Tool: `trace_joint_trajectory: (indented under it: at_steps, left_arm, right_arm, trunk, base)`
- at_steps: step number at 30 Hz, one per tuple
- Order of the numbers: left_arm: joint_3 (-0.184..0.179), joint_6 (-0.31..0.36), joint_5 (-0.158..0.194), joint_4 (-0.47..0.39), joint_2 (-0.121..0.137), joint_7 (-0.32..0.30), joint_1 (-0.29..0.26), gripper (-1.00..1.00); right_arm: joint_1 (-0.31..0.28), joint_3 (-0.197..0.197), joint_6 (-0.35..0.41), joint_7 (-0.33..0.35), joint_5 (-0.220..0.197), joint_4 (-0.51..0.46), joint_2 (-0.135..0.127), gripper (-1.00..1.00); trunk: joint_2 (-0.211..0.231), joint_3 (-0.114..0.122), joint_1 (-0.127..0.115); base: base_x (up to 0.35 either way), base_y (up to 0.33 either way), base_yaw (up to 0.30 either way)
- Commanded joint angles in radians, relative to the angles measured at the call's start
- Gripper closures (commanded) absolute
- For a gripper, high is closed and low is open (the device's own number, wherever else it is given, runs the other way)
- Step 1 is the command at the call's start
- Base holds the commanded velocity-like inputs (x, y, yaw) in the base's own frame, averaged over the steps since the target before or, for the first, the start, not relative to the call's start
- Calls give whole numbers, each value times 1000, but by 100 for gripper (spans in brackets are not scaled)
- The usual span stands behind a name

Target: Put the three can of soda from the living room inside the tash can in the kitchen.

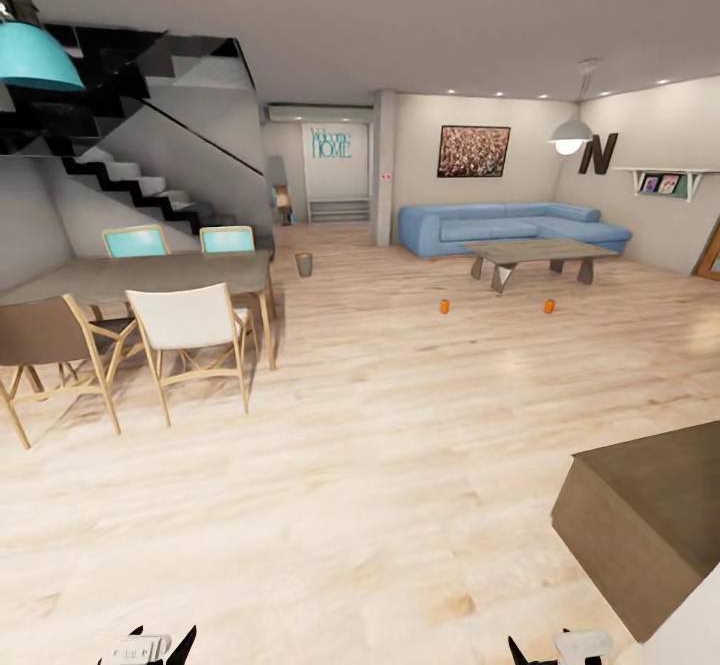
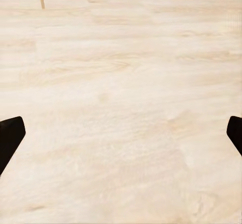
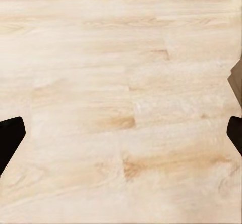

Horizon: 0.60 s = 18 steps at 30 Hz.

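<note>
Two orange soda cans (image 1: 444,306) (image 1: 549,305) are standing on the plank floor (image 1: 380,445) far ahead of the fingers, in front of the low table (image 1: 538,250), and the trash can (image 1: 304,264) is sitting beyond the dining tabletop (image 1: 150,273). The left fingers (image 2: 10,138) and right fingers (image 3: 10,135) are hanging spread apart, holding nothing, over bare floor.

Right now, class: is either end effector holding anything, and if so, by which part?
Nothing is held. The left end effector and right end effector are both open over the bare pale wood plank floor.
</note>
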Motion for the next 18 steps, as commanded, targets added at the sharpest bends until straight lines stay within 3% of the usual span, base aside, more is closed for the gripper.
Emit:
trace_joint_trajectory:
  at_steps: [1, 18]
  left_arm:
    - [0, 0, 0, 0, 0, 0, 0, -100]
    - [0, 0, 0, 0, 0, 0, 0, -100]
  right_arm:
    - [0, 0, 0, 0, 0, 0, 0, -100]
    - [0, 1, 0, 0, 1, 0, 0, -100]
  trunk:
    - [0, 0, 0]
    - [0, 12, 0]
  base:
    - [320, 0, 51]
    - [320, 0, 8]
